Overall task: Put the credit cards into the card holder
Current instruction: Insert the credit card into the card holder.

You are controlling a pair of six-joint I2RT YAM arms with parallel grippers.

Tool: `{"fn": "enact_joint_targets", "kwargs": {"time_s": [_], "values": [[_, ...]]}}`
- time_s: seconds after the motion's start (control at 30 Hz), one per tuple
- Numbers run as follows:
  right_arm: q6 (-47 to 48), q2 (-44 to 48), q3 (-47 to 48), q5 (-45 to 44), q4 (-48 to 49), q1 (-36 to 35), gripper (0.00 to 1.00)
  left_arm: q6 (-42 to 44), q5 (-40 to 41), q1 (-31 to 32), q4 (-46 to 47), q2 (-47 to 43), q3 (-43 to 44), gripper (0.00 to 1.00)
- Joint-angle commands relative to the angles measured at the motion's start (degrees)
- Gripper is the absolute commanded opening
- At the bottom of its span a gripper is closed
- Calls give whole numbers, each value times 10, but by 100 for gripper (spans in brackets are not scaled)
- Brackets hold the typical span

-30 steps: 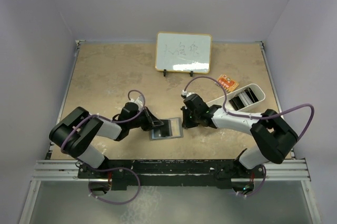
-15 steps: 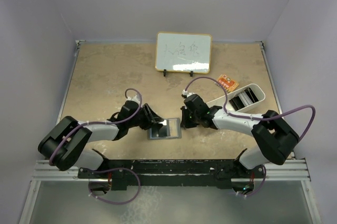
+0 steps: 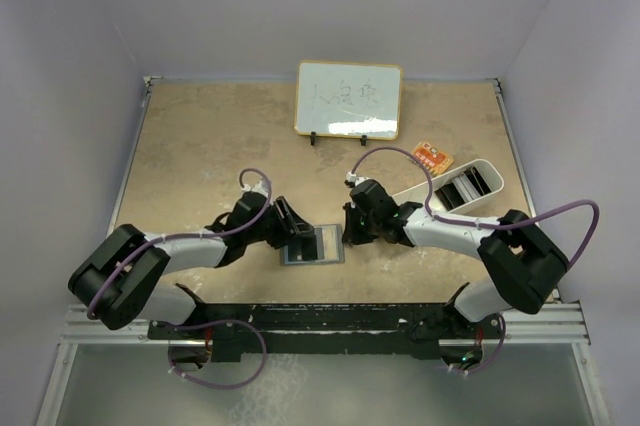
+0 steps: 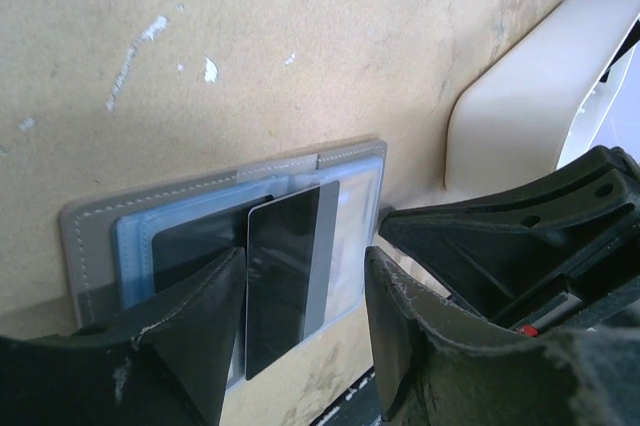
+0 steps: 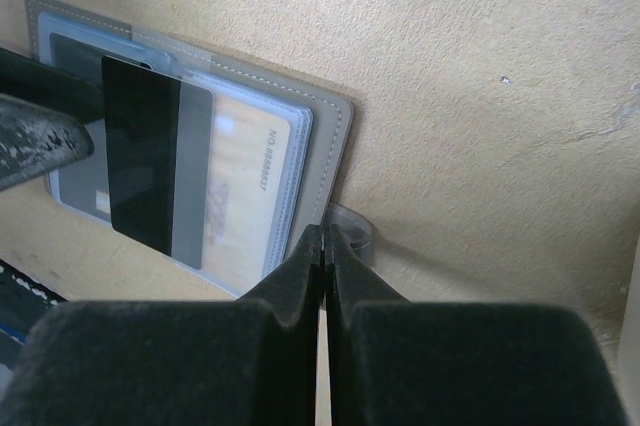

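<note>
The dark flat card (image 4: 285, 286), half out of the grey folding card holder (image 4: 85, 236), could be knocked crooked by the parted left claw (image 4: 305, 266). The holder is pinned by the tightly closed right claw (image 5: 322, 236).

Rear overhead view; both wrist views close over card holder (image 5: 336, 146)

Right claw (image 5: 322, 246): both dark fingers pressed flat together, no gap between them, tips down at the near right edge of the card holder (image 5: 332, 131). The holder lies open and flat on the tan tabletop (image 5: 480, 66), grey stitched border, clear sleeves inside. A pale cream card (image 5: 250, 181) sits under a sleeve. A dark card (image 5: 140, 151) with a lighter grey band lies over the left half. A small grey tab (image 5: 356, 224) is just beside the tips; contact unclear. A dark rough part (image 5: 40, 131) enters at the left edge.
</note>
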State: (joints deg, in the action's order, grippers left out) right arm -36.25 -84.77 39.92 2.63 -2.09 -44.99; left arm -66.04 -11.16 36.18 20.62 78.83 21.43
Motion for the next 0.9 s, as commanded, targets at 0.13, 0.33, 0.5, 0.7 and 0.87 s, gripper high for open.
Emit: {"fn": "enact_joint_targets", "kwargs": {"time_s": [0.13, 0.33, 0.5, 0.7, 0.87], "values": [[-19, 18, -17, 19, 33, -2, 0, -38, 10, 26, 0, 0, 6, 49], [-18, 16, -19, 19, 42, -3, 0, -51, 10, 38, 21, 14, 13, 49], [-30, 21, -26, 27, 57, -2, 0, -68, 14, 49, 43, 28, 23, 49], [-42, 31, -41, 25, 76, -2, 0, -88, 33, 70, 58, 37, 32, 49], [-41, 33, -38, 25, 66, -2, 0, -53, 57, 72, -10, 26, 59, 49]]}}
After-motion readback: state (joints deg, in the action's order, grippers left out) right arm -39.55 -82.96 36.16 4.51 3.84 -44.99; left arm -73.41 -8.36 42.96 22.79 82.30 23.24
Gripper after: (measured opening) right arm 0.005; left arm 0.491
